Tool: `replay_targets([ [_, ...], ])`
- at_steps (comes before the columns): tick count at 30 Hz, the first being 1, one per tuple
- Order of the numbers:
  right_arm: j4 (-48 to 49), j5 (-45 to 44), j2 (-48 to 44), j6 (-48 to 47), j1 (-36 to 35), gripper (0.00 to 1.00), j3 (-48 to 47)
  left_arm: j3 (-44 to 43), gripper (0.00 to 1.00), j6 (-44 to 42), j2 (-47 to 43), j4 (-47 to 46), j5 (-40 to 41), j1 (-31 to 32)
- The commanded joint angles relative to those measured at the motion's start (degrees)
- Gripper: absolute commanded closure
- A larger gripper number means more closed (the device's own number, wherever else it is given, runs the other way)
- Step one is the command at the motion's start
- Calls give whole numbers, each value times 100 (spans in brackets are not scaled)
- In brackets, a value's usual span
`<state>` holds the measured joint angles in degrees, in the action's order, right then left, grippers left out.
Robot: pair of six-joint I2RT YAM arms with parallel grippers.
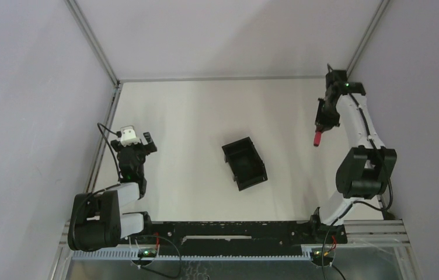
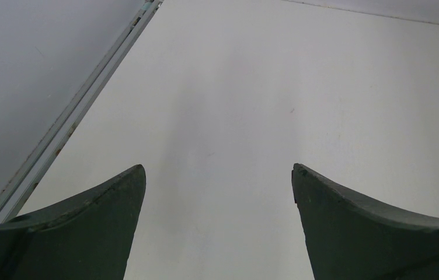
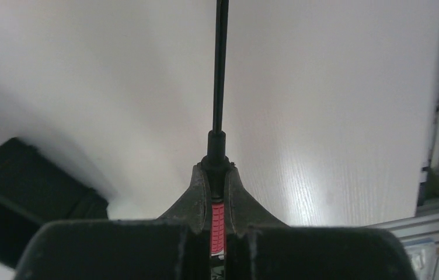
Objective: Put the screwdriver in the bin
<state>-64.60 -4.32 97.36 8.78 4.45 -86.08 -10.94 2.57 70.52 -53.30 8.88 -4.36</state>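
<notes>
My right gripper [image 1: 323,126] is shut on the screwdriver [image 1: 317,139] and holds it in the air at the far right of the table. In the right wrist view the red handle [image 3: 218,224] sits between the closed fingers [image 3: 240,198] and the thin dark shaft [image 3: 220,64] points away. The black bin [image 1: 244,163] stands open-topped at the table's middle, well to the left of my right gripper; a corner of the bin also shows at the lower left of the right wrist view [image 3: 18,186]. My left gripper [image 1: 138,142] is open and empty at the left, over bare table [image 2: 217,169].
Grey walls and aluminium frame rails [image 1: 93,42] enclose the white table [image 1: 194,116]. The left rail [image 2: 83,105] runs close to my left gripper. A black mounting bar [image 1: 229,230] spans the near edge between the arm bases.
</notes>
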Motion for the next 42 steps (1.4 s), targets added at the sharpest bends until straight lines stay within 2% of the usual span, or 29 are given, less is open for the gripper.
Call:
replay_targets([
  [1,-1500,-165,-404,-94,-109,100,-1116,-273,0,-74,-3,-144,77,31],
  [6,-1682,-122,-483,109,-398,100,-1565,-273,0,-72,-6,-146,75,34],
  [11,-1339,-145,-458,399,-1734,100,-1594,-269,0,-76,-3,-146,70,31],
  [17,-1038,5,118,454,-3532,100,-2053,-271,0,-77,-4,-145,75,32],
  [22,-958,-148,465,-63,-4316,100,-2227,-268,0,-74,-8,-146,74,32],
  [33,1288,369,-15,-1788,-4950,100,434,-270,0,-72,-4,-146,73,31],
  [40,2067,552,633,-1723,-4967,99,691,-263,0,-76,-3,-146,81,32],
  [42,2066,544,757,-1676,-4970,83,689,-269,0,-72,-3,-146,74,29],
])
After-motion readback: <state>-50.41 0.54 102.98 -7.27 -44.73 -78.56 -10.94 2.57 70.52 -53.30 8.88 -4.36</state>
